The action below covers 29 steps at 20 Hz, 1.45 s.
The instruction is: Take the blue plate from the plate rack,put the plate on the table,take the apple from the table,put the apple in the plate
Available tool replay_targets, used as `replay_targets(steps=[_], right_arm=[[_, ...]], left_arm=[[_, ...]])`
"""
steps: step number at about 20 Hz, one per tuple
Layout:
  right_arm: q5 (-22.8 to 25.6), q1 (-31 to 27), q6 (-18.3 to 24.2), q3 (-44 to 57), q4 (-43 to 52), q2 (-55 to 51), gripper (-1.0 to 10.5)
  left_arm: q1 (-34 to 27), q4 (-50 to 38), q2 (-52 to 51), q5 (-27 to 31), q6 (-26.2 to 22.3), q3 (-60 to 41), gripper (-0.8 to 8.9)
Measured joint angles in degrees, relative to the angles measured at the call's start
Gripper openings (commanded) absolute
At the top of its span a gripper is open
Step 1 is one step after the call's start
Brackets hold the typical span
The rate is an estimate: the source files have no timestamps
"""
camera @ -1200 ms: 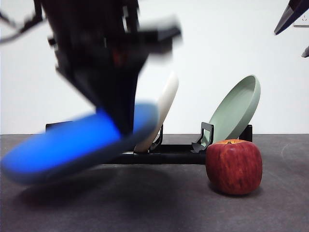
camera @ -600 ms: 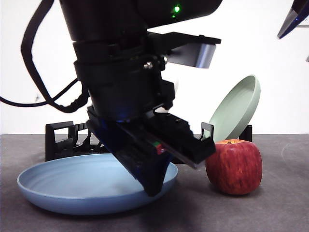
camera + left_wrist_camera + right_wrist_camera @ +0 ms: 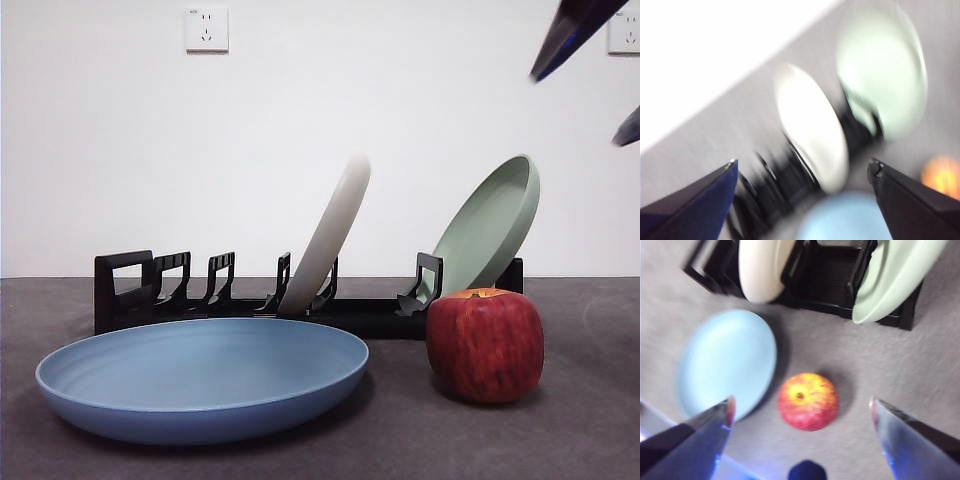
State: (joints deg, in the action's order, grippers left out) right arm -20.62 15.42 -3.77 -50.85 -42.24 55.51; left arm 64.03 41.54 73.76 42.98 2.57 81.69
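No brand, label or writing shows on anything. The blue plate (image 3: 203,378) lies flat on the table (image 3: 580,440), in front of the plate rack (image 3: 300,300); the apple (image 3: 485,345) sits just beside the plate's rim, apart from it. A cream-white plate (image 3: 328,235) and a pale green plate (image 3: 488,225) lean in the rack. The right gripper (image 3: 800,430) hangs above the apple, jaws spread wide and empty. The left gripper (image 3: 802,185) is also wide apart, holding nothing; its view is badly blurred. A wall socket (image 3: 206,29) is plain.
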Motion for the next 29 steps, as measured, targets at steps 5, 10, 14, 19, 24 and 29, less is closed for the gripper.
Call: replay_targets(steps=[5,10,14,19,24,29], right_arm=[[15.78,13.00,0.44,-1.42,0.72,7.17,5.7],[20.70,19.87,0.63,-3.58,5.01,19.10,5.7],[20.81,20.59,0.79,-3.69,6.34,28.83,5.7],[20.65,20.59,0.76,-3.67,6.34,36.24,4.1],[20.63,20.61,0.59,-3.69,6.34,36.65,-0.1],[20.63,21.07,-0.26,-3.93,5.97,35.19,-0.1]], left_arm=[[-4.24,2.47,-3.37,0.17,-5.51,18.84,4.37],[-7.30,6.19,-3.63,0.28,-6.49,26.32,4.36],[-8.68,11.80,-2.95,0.24,-6.64,26.25,4.36],[-9.97,14.51,-2.91,0.22,-6.62,26.23,4.36],[-11.91,16.50,-2.89,0.24,-6.62,26.23,4.36],[-12.92,16.81,-2.89,0.22,-6.62,26.23,4.36]])
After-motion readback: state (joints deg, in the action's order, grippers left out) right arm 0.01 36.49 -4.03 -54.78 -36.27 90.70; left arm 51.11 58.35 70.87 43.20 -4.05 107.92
